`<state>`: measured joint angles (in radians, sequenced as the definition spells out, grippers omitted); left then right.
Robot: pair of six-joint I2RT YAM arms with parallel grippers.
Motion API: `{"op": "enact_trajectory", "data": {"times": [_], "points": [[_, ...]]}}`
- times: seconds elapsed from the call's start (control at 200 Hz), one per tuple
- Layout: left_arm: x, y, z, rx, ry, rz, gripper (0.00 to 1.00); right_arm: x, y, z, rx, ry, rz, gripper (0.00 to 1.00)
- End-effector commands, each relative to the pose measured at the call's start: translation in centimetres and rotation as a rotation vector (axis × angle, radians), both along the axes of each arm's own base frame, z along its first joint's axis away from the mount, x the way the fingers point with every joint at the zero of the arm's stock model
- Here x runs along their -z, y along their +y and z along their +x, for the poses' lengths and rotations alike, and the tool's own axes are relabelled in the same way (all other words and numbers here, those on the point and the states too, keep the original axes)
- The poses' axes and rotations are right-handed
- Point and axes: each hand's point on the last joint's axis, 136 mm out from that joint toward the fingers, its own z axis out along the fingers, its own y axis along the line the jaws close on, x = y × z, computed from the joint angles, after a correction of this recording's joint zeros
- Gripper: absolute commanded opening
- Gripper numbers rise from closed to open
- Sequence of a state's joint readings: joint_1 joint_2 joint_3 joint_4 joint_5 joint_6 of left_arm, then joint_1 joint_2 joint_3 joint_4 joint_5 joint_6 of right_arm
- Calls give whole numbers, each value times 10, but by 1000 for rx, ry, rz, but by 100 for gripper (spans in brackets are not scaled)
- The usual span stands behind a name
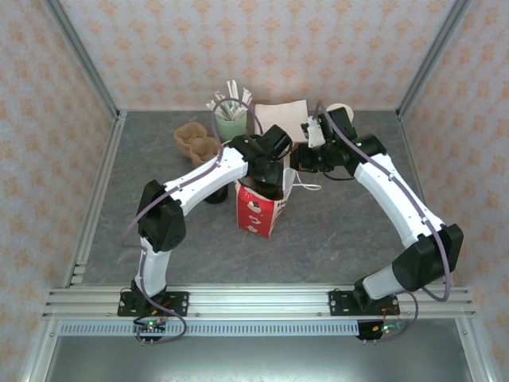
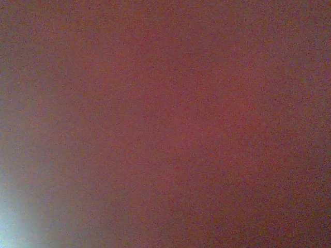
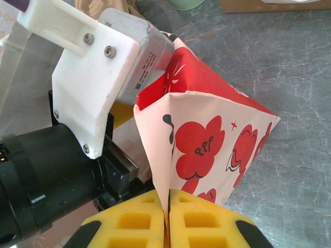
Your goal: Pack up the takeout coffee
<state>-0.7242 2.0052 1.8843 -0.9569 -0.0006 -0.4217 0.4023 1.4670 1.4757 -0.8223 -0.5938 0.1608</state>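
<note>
A red-and-white flowered paper bag (image 1: 256, 208) stands upright at the table's middle. My left gripper (image 1: 270, 171) reaches down into its open top, so the fingers are hidden inside. The left wrist view is a dim reddish blur. The takeout coffee is hidden. In the right wrist view my right gripper (image 3: 168, 204) is shut on the bag's (image 3: 207, 134) upper edge, the paper pinched between the yellow pads (image 3: 139, 222). The left arm's white wrist bracket (image 3: 88, 77) sits close beside it. From above, the right gripper (image 1: 296, 159) is at the bag's right rim.
At the back stand a green cup of packets (image 1: 231, 119), brown pulp carriers (image 1: 195, 142), a flat cream paper piece (image 1: 282, 115) and a pale cup (image 1: 338, 111). A dark round object (image 1: 215, 193) sits partly under the left arm. Metal rails frame the table.
</note>
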Motion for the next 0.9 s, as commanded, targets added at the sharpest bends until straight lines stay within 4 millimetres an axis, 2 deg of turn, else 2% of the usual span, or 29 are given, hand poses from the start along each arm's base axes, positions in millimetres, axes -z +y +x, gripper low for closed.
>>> {"op": "enact_trajectory", "data": {"times": [0.0,0.07,0.08,0.1,0.38,0.52,0.646,0.771,0.896], "points": [[-52,-7,-11,23,-52,-104,92,-6,-2,8,17,-25,-7,10],[-52,-5,-12,19,-44,-101,92,-5,-3,7,19,-23,-12,10],[-62,-3,-14,20,-59,-116,92,-5,-3,7,19,-23,-13,10],[-67,-2,-15,20,-66,-125,92,-5,-3,7,19,-23,-14,10],[-95,-2,-22,30,-90,-195,93,-3,-3,6,10,-15,-19,10],[-104,7,-22,12,-112,-178,93,-1,-3,4,1,-17,-26,10],[-92,14,-22,-5,-103,-114,92,-2,-3,4,-4,-26,-23,9],[-81,29,-15,-72,-113,-20,92,-8,-3,6,-6,-45,-25,10],[-67,37,-12,-106,-78,34,91,-7,-10,4,-7,-45,-67,9]]}}
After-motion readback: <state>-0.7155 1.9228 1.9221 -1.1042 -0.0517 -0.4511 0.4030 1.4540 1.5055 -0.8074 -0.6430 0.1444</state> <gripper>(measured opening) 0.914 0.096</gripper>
